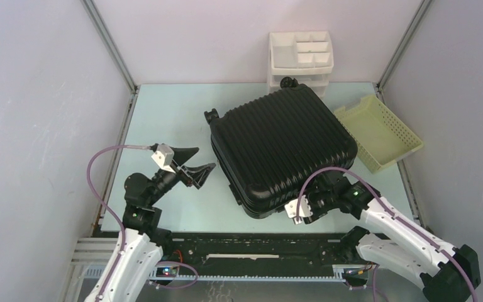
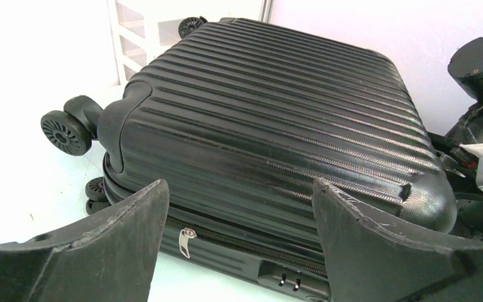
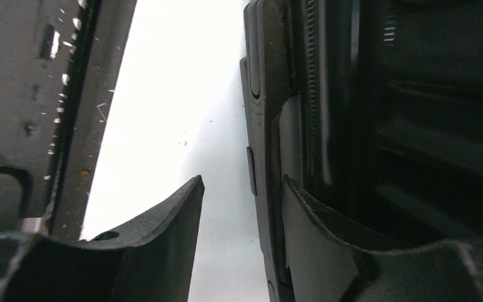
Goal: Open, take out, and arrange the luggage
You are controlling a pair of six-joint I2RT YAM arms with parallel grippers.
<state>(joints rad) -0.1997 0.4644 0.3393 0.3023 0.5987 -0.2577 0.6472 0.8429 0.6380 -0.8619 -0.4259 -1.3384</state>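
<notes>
plain pale walls on 3 sides: back wall across top of frame, left wall, right wall, all w/ a lilac-grey tint. silver metal posts slant thru upper left & upper right corners. table is pale mint, matte, evenly lit, soft shadows. white 3-tier drawer organizer top ctr, against back wall. pale yellow perforated basket right of ctr, set at an angle. black slotted rail along btm.
</notes>
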